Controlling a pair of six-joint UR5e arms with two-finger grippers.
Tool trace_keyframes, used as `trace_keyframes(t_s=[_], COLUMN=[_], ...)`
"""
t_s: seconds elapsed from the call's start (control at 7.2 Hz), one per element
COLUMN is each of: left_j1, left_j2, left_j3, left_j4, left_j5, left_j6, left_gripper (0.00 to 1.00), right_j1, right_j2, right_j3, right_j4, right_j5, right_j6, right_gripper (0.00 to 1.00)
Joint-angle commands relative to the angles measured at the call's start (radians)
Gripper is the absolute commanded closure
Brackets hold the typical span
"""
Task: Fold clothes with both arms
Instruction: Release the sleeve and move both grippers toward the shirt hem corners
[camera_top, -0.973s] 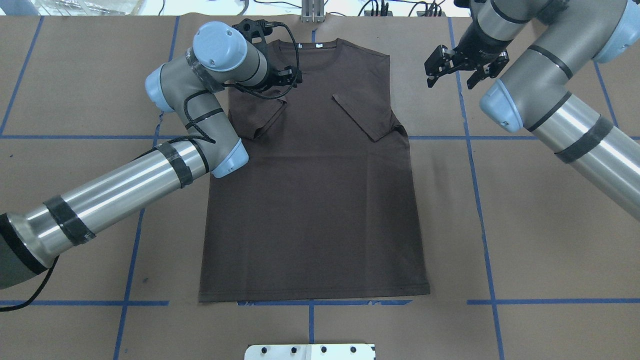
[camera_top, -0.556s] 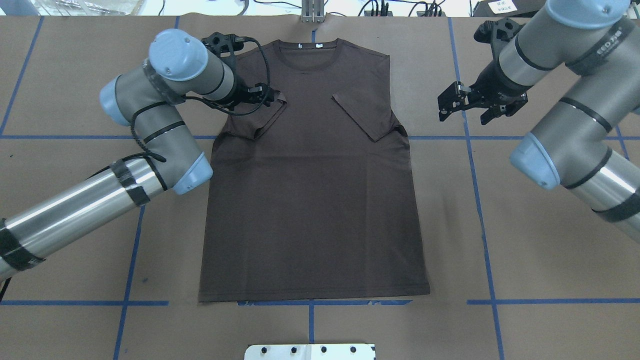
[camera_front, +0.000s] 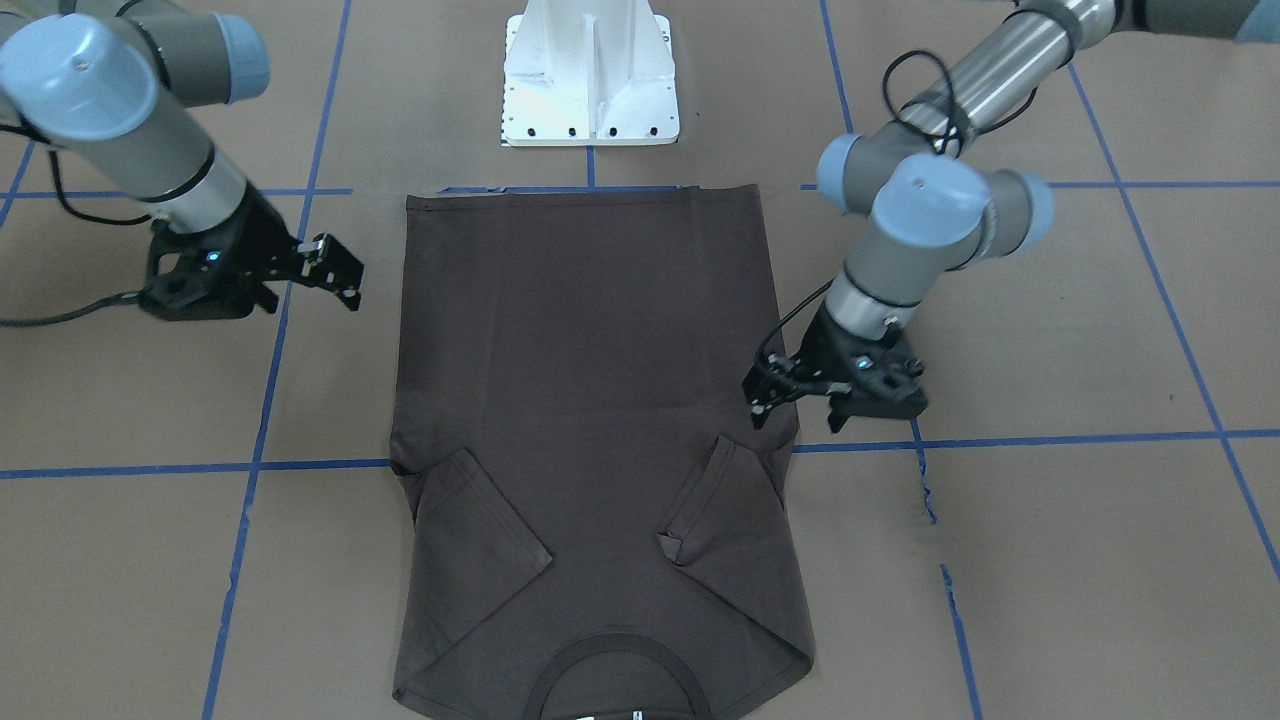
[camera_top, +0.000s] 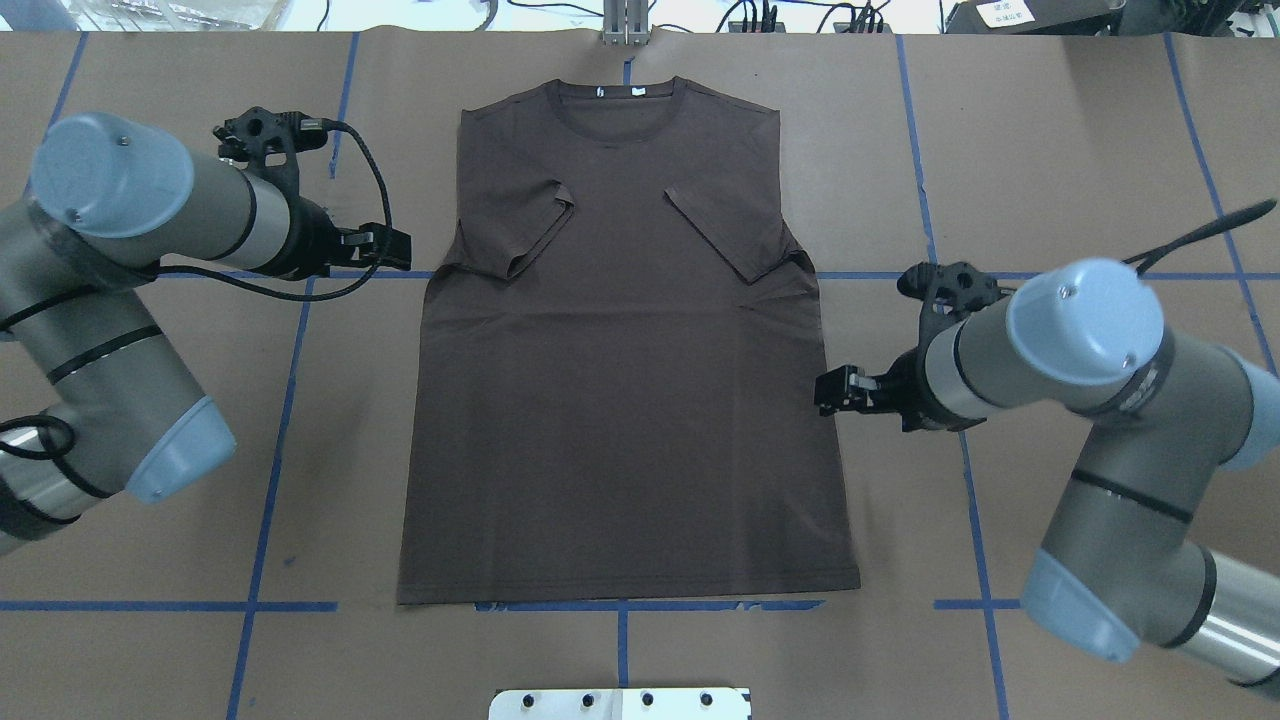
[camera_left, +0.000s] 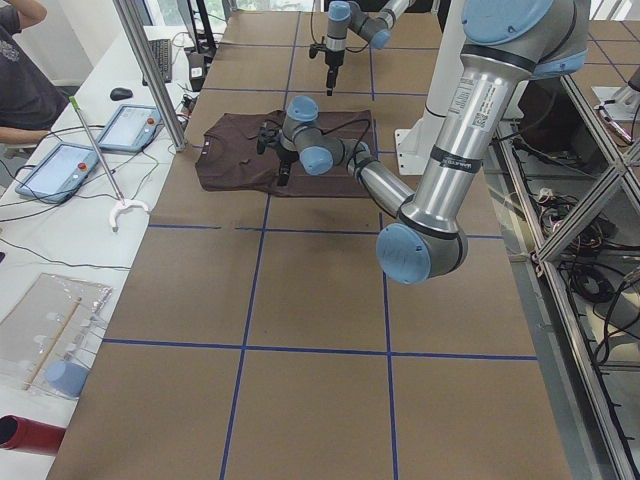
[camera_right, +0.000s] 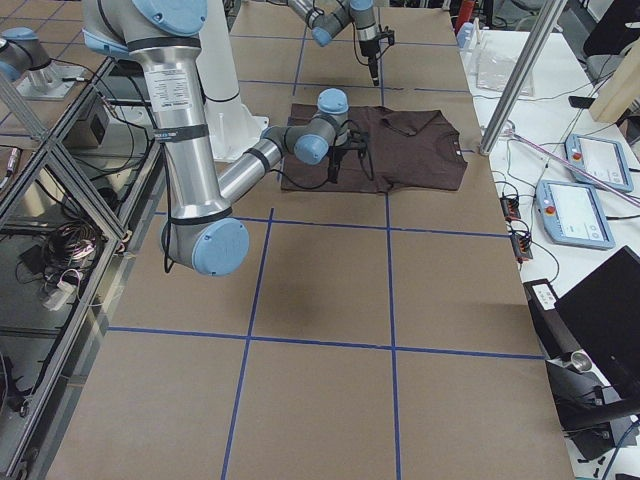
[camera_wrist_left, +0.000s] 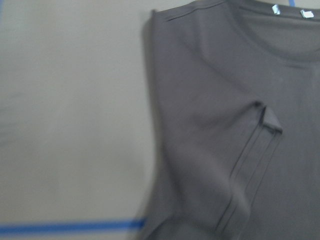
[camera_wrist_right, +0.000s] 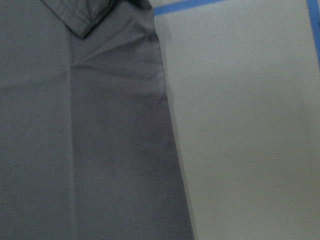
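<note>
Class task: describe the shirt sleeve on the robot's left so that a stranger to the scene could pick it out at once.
On the brown table crossed by blue tape, a dark T-shirt lies flat, collar away from the robot. Both sleeves are folded onto its chest; this sleeve is the one nearest the left gripper.

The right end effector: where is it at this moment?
In the overhead view, the right end effector is on the right, at the right edge of the T-shirt, about halfway down, nearer the folded-in sleeve than the hem.
</note>
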Motion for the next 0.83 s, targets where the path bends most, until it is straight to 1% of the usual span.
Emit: trace_keyframes(t_s=[0.0, 0.42, 0.69], left_j1=[0.005, 0.005, 0.005], left_j2=[0.011, 0.008, 0.005], left_j3=[-0.102, -0.113, -0.119], left_j4=[0.121, 0.118, 0.118], left_j5=[0.007, 0.012, 0.012], left_j6=[0.003, 0.003, 0.015], left_gripper=[0.00, 0.00, 0.00], right_j1=[-0.148, -0.214, -0.231], right_j2=[-0.050, -0.056, -0.061], right_j3=[0.013, 0.016, 0.008], right_j4=[0.030, 0.025, 0.021], right_j5=[-0.118, -0.131, -0.129], right_j6=[0.104, 0.126, 0.126], right_gripper=[0.00, 0.00, 0.01])
